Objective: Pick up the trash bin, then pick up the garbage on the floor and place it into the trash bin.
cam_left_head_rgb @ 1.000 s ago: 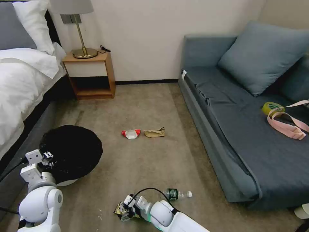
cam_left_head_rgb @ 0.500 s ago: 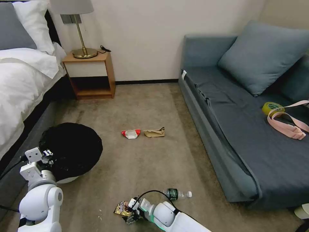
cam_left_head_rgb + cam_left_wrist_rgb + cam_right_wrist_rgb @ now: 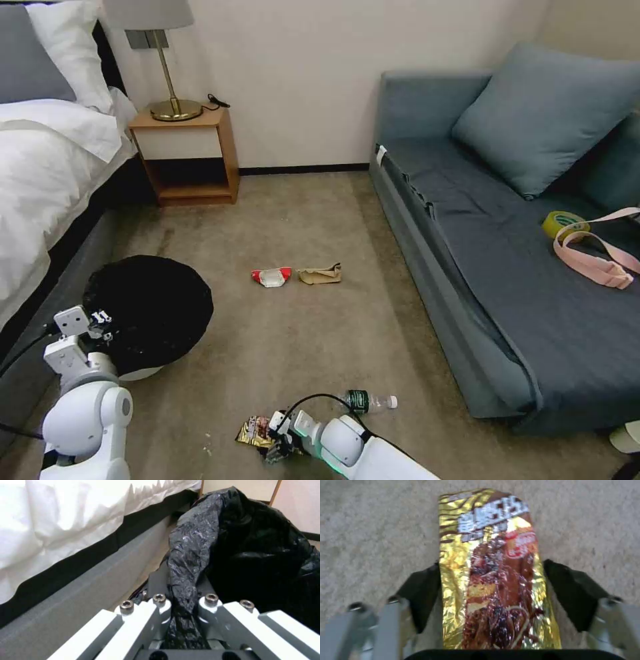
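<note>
The trash bin (image 3: 150, 313), white with a black bag over its rim, is at the left beside the bed. My left gripper (image 3: 100, 321) is shut on its near rim; the left wrist view has the black bag fold (image 3: 188, 562) pinched in the gripper (image 3: 181, 602). At the bottom, the yellow snack wrapper (image 3: 253, 432) lies flat on the carpet. My right gripper (image 3: 277, 445) is open at its near end, with one dark finger on each side of the wrapper (image 3: 490, 575). The other garbage is a bottle (image 3: 370, 401), a red-and-white wrapper (image 3: 271, 276) and brown paper (image 3: 321, 273).
A bed (image 3: 47, 173) runs along the left and a blue sofa (image 3: 507, 267) along the right. A wooden nightstand (image 3: 190, 153) with a lamp stands against the far wall. Bare carpet lies between the pieces of litter.
My right gripper has come down to the yellow wrapper, still covering part of it in the head view. The left gripper and the bin have barely shifted.
</note>
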Robot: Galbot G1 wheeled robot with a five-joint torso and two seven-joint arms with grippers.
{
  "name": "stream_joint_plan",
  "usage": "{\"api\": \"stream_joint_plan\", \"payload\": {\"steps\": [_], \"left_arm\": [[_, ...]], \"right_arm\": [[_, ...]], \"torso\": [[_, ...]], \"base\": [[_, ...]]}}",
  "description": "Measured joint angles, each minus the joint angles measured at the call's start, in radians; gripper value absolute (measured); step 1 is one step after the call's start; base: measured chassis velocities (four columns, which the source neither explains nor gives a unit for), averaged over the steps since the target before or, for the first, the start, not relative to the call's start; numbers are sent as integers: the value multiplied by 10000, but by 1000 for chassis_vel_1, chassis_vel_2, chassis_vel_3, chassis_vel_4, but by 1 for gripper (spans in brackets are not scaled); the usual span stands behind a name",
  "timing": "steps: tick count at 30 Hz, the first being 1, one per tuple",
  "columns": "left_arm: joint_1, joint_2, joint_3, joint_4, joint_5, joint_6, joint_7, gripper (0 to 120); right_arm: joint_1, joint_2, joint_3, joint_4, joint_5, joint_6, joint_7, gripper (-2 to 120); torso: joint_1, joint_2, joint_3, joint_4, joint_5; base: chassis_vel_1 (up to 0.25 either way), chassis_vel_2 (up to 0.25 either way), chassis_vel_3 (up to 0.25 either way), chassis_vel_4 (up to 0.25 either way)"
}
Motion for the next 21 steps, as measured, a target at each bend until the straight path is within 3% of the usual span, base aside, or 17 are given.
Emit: {"api": "stream_joint_plan", "payload": {"steps": [15,19,21], "left_arm": [[132,31,-62,-82,-68,-60,12,4],[179,59,-48,-45,-69,-107,23,4],[193,63,-44,-44,-69,-115,26,4]], "right_arm": [[-20,7,324,244,-67,-74,11,23],[82,134,892,491,88,-76,14,4],[126,154,995,531,135,-79,13,1]], "torso": [[1,-1,1,-1,-4],[0,-1,1,0,-1],[0,-1,1,0,-1]], "base": [[0,0,0,0],[0,0,0,0],[0,0,0,0]]}}
